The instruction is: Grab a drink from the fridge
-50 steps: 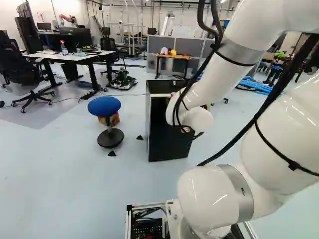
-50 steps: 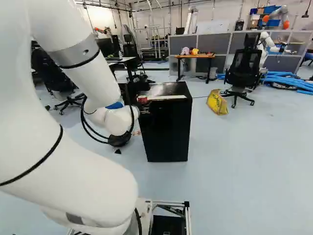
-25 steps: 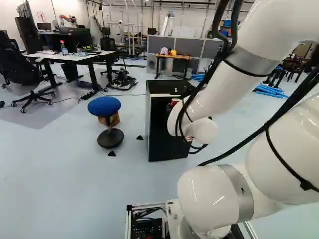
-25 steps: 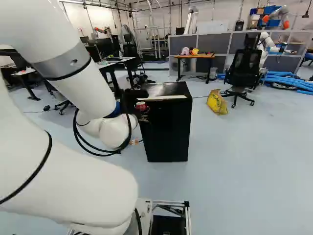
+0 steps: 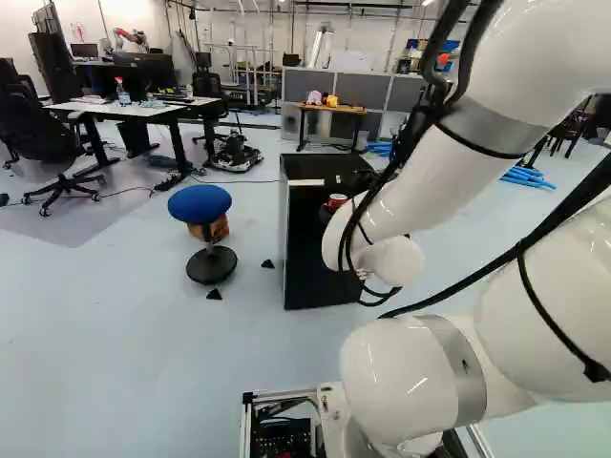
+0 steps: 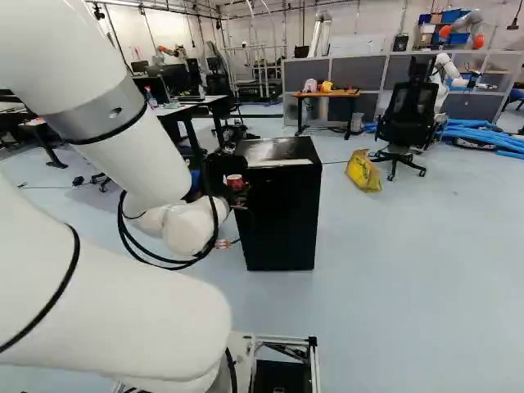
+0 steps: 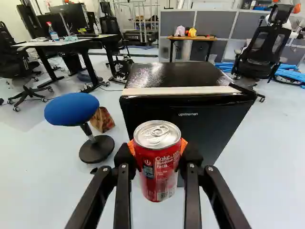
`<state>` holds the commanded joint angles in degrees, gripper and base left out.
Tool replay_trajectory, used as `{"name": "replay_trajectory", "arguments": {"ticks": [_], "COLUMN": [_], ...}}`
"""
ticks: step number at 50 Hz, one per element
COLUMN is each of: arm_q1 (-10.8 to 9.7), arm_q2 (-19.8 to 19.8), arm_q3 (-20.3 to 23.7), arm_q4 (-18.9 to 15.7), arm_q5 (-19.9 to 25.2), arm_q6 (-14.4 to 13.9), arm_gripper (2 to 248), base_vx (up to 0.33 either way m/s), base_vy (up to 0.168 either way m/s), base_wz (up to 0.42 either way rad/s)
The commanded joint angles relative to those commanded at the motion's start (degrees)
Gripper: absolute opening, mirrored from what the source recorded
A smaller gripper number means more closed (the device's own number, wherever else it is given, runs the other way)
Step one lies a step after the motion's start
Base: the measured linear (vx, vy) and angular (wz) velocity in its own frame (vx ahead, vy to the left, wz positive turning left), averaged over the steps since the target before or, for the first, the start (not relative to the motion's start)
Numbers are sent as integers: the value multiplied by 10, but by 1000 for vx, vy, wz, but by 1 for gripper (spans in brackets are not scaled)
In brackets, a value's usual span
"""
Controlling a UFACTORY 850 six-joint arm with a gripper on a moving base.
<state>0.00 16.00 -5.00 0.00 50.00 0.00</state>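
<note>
Spanning the background with grey partitions [image 6: 357,78], well behind the fridge. Showing a white worktop [image 5: 143,110] at the left of the left base view. Reaching forward with the white arm [image 5: 420,186] to just before the black fridge [image 6: 282,209]. Facing the arm with that fridge's closed door. Placing a black office chair [image 6: 409,108] beyond and to the right of the fridge in the right base view. Standing a blue-topped stool [image 5: 200,203] beside the fridge, apart from it, and a yellow bag-like item [image 6: 363,170] on the floor on the other side. Holding the red drink can [image 7: 157,167] outside, in front of the fridge, upright or nearly so. Clamped on the can's opposite sides with the jaws, orange pads [image 7: 131,147] touching it.
</note>
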Motion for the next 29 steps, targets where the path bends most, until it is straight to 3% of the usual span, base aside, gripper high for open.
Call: {"name": "replay_trajectory", "arguments": {"ticks": [29], "arm_q1": [0], "arm_q2": [0], "arm_q3": [0], "arm_q4": [0], "arm_q5": [0], "arm_q6": [0], "arm_gripper": [100], "base_vx": [0], "base_vy": [0], "base_wz": [0]}}
